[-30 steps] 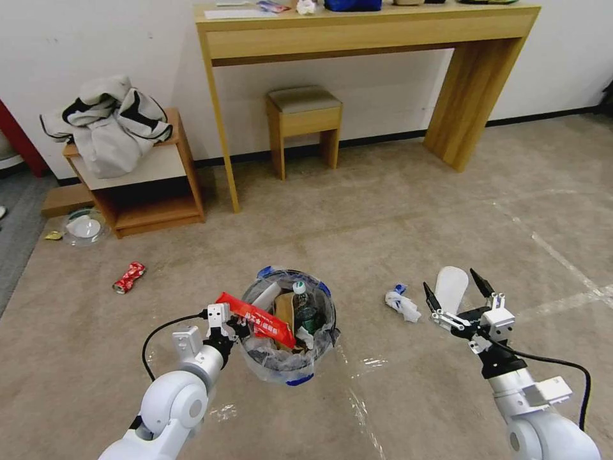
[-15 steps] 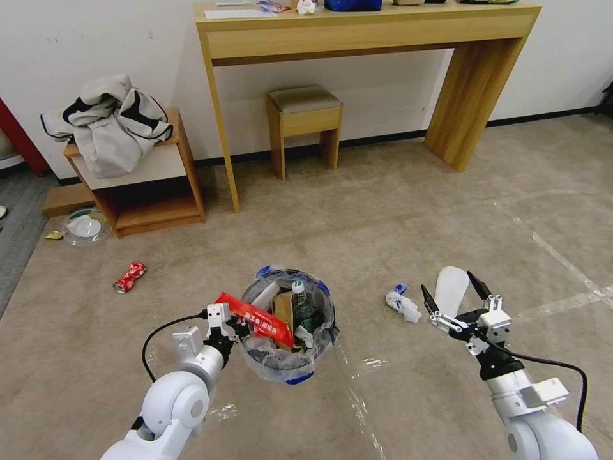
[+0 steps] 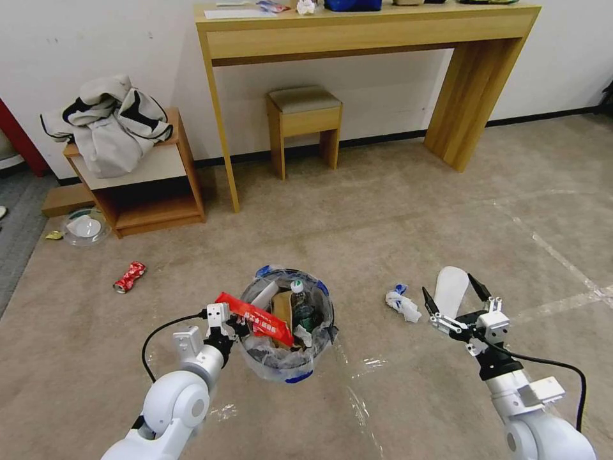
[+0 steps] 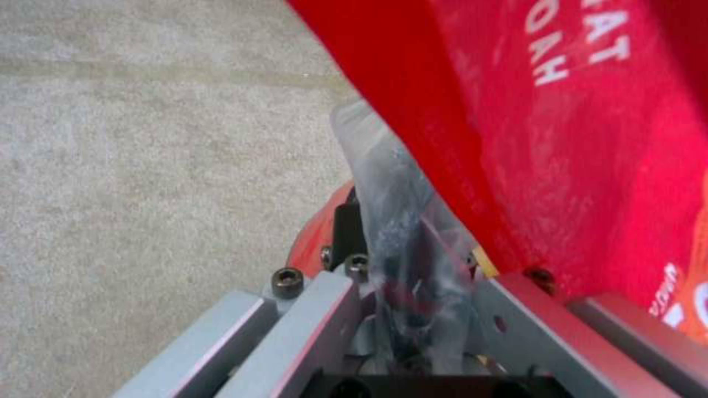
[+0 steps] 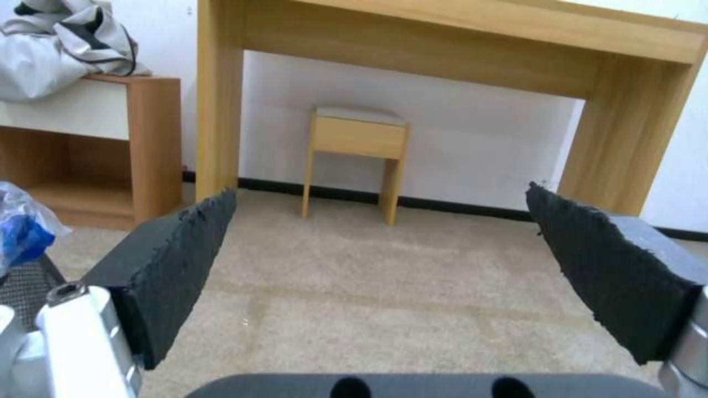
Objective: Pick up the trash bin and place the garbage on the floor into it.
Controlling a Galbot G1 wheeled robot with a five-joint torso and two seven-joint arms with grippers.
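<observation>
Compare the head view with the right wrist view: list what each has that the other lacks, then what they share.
Head view alone: the left gripper gripping the trash bin's rim, a red wrapper lying across that rim, a crushed red can, a white tissue and a flat white slipper on the floor.

Right wrist view alone: the right gripper's black pads close up, spread wide with nothing between them.

Both: the right gripper, trash bin, wooden desk, stool, side shelf and jacket.
</observation>
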